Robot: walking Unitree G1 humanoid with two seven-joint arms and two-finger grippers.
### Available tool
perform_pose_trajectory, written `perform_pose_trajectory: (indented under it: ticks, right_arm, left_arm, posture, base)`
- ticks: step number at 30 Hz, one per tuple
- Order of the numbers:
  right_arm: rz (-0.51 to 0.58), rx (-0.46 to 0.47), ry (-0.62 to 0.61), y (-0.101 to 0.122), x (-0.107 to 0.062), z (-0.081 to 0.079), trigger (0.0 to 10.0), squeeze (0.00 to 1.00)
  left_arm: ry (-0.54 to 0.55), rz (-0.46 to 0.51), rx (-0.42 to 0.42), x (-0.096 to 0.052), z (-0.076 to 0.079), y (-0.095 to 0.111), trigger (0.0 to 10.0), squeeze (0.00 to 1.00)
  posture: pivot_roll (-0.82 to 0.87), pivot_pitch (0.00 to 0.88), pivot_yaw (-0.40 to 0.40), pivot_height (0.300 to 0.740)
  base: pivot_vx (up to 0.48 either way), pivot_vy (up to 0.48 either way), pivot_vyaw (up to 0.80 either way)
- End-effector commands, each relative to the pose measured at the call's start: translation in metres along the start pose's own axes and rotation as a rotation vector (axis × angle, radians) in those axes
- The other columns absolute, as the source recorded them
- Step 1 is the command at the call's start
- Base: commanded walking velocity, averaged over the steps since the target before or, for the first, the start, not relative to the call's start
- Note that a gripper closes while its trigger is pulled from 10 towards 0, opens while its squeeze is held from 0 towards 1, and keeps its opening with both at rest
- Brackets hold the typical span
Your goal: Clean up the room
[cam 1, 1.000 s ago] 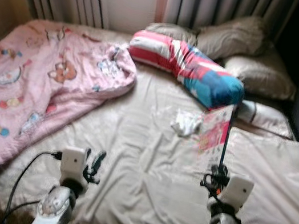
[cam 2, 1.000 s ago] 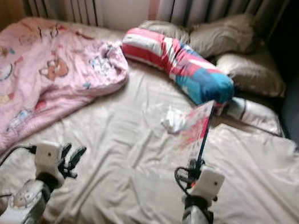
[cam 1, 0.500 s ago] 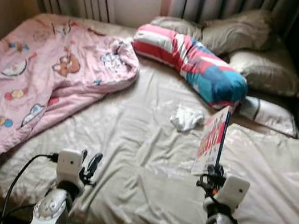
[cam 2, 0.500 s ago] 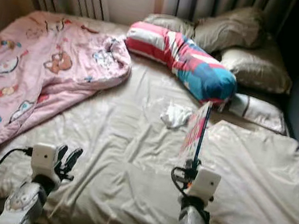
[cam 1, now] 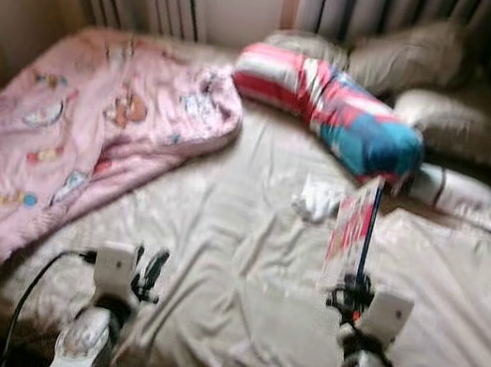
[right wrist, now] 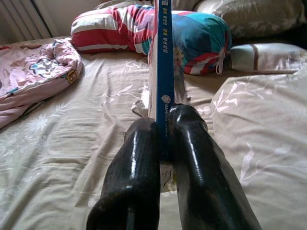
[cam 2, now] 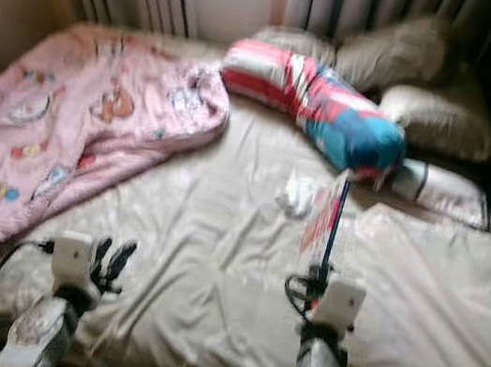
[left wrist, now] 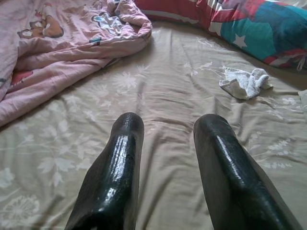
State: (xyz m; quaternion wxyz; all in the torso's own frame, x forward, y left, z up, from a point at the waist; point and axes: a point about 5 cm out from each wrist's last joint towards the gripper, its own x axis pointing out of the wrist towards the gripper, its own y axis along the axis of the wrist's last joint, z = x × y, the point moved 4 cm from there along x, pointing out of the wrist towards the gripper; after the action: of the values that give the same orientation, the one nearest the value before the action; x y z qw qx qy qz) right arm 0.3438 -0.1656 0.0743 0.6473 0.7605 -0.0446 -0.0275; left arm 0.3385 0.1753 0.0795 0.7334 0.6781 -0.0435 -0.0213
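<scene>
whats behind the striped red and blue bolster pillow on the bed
Behind the striped red, white and blue bolster pillow lie beige pillows stacked against grey curtains. Their lower parts are hidden by the bolster, so anything tucked between cannot be seen.

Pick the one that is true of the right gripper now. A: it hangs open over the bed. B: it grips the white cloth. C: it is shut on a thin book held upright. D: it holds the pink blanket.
C: the right gripper is clamped on the blue spine of a thin book standing upright above the bed.
</scene>
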Motion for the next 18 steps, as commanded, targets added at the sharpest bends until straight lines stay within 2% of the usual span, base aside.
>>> perform_pose_trajectory:
  ticks: [1, 2, 8, 16, 18]
  right_arm:
    - [0.016, 0.004, 0.012, 0.0033, 0.0010, -0.0040, 10.0, 0.00]
    - [0.016, 0.004, 0.012, 0.0033, 0.0010, -0.0040, 10.0, 0.00]
    - [0.012, 0.006, 0.017, 0.0027, 0.0009, -0.0048, 10.0, 0.00]
    - [0.012, 0.008, 0.020, 0.0029, 0.0012, -0.0064, 10.0, 0.00]
    - [0.002, 0.021, 0.023, 0.0015, 0.0013, -0.0075, 10.0, 0.00]
  left_arm:
    - [0.016, -0.026, -0.009, -0.0044, -0.0046, -0.0068, 10.0, 0.00]
    - [0.016, -0.026, -0.009, -0.0044, -0.0046, -0.0068, 10.0, 0.00]
    - [0.018, -0.028, -0.010, -0.0047, -0.0051, -0.0075, 10.0, 0.00]
    - [0.018, -0.028, -0.011, -0.0044, -0.0053, -0.0076, 10.0, 0.00]
    - [0.018, -0.028, -0.011, -0.0043, -0.0053, -0.0078, 10.0, 0.00]
  posture:
    - [-0.03, 0.204, 0.019, 0.740]
    - [-0.03, 0.204, 0.019, 0.740]
    - [-0.04, 0.206, 0.018, 0.740]
    - [-0.04, 0.205, 0.018, 0.740]
    - [-0.04, 0.204, 0.018, 0.740]
  base:
    - [0.000, 0.000, 0.00]
    - [0.000, 0.000, 0.00]
    - [0.000, 0.000, -0.78]
    - [0.000, 0.000, 0.00]
    - [0.000, 0.000, -0.78]
